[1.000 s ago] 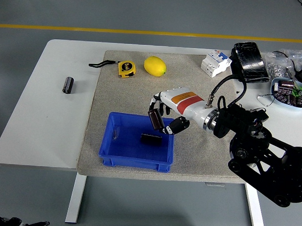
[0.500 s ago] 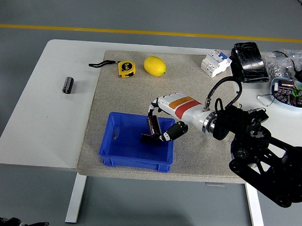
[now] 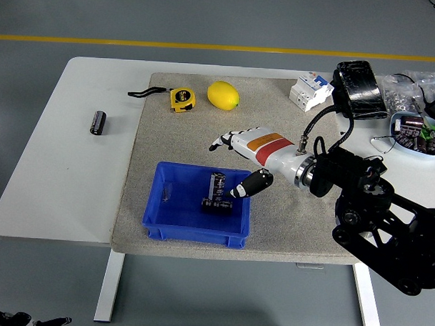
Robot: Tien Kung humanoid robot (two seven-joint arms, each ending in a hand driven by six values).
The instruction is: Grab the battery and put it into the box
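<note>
While the right hand [image 3: 240, 155] hovers over the box [image 3: 196, 205], its fingers [image 3: 222, 142] spread and hold nothing | battery [image 3: 217, 188] inside box, just below the fingers, beside another battery [image 3: 214, 204] | spare battery [image 3: 97, 121] far left

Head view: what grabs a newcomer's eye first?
The right hand, white with a red-orange band, hovers open over the blue box at the mat's near edge. Inside the box a dark battery rests with one end against another lying crosswise. Farther back, a yellow lemon and a yellow tape measure stand out, and one more battery lies alone on the white table at far left.
</note>
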